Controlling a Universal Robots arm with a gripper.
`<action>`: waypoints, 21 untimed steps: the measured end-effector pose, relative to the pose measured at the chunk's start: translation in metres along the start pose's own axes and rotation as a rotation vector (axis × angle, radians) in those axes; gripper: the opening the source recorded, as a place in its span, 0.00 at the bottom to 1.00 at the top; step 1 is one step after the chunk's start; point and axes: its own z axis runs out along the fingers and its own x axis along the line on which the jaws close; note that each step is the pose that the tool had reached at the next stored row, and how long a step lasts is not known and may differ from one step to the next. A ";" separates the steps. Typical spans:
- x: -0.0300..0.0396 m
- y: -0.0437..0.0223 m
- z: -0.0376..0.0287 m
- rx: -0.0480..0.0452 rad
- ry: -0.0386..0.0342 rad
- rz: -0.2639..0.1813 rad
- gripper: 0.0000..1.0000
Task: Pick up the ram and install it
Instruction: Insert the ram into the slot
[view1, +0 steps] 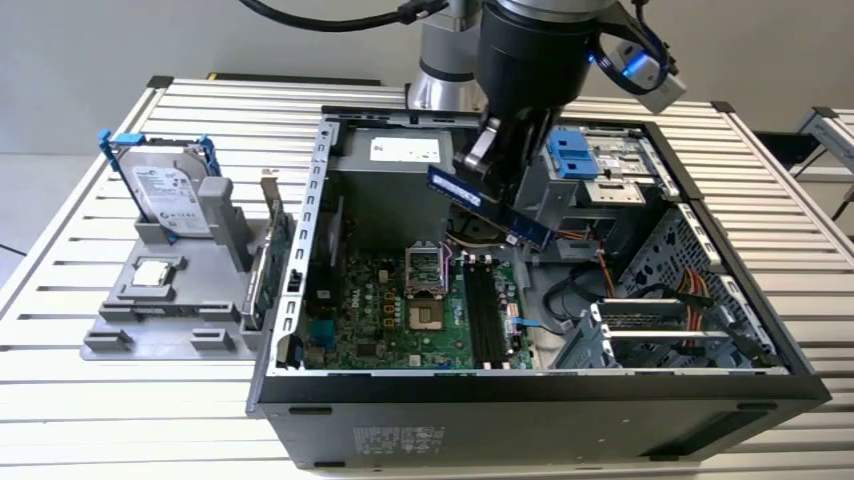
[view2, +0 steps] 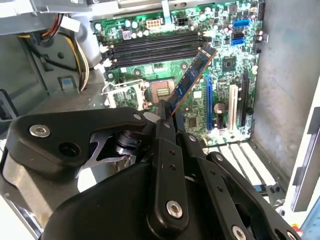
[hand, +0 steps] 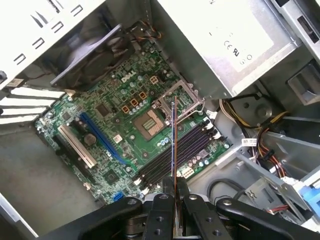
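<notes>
My gripper (view1: 497, 195) is shut on the ram (view1: 489, 207), a thin dark strip held tilted in the air above the open computer case (view1: 534, 385). The ram hangs over the green motherboard (view1: 387, 320), above the far end of the black memory slots (view1: 487, 315). In the second wrist view the ram (view2: 192, 77) sticks out from the gripper (view2: 167, 114) towards the slots (view2: 155, 45). The first wrist view has the ram (hand: 173, 145) edge-on, rising from the gripper (hand: 174, 189), with the slots (hand: 192, 147) behind it and well below.
The CPU socket (view1: 424, 290) lies beside the slots. A power supply (view1: 400, 150), a blue drive bracket (view1: 574, 155) and cables (view1: 641, 270) crowd the case. At the exterior view's left a grey stand (view1: 160, 320) carries a hard drive (view1: 174, 195), a silver chip (view1: 156, 272) and a green card (view1: 274, 255).
</notes>
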 end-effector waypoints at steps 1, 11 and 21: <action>0.0000 0.0000 0.0000 -0.0001 0.0002 0.010 0.00; 0.0000 0.0000 0.0001 -0.0012 0.0021 0.105 0.00; 0.0000 0.0000 0.0004 -0.0024 0.0035 0.196 0.00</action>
